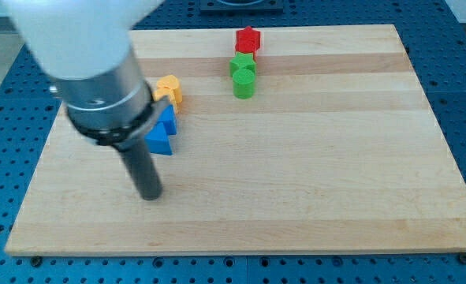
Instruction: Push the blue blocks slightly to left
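Nearest the view's bottom: my tip, on the table, just below the blue triangle block. No claw here, nothing held. Second blue block just above the triangle, partly hidden behind the arm. Orange block touching above that. Farther, well right: green blocks, red block. Risk: tip sits left of the blue pair; pushing from here would send them right or into orange.

Views: one camera only, so no shared part.
Position: above the wooden board, beyond its bottom edge in the view.
Facing: down and forward at a slant, the far edge appearing shorter.
Nearness: moderate; the whole board fits, the arm housing looms close at upper left.
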### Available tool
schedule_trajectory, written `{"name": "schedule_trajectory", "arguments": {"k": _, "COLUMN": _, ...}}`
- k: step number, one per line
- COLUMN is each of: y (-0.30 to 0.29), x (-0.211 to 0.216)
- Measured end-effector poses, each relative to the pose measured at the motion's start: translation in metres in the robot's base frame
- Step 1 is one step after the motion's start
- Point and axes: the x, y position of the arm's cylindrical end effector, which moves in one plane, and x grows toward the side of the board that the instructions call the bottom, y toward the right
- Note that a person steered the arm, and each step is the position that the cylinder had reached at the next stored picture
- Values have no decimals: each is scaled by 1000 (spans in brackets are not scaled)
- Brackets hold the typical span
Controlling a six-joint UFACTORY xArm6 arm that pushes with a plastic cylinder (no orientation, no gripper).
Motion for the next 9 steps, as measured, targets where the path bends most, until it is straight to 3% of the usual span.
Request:
{"name": "schedule_trajectory", "arguments": {"k": 1, "y": 33, "x": 0}}
{"name": "schedule_trajectory", "arguments": {"k": 3, "y": 41, "x": -42}}
{"name": "schedule_trajectory", "arguments": {"k": 9, "y": 21, "x": -112}}
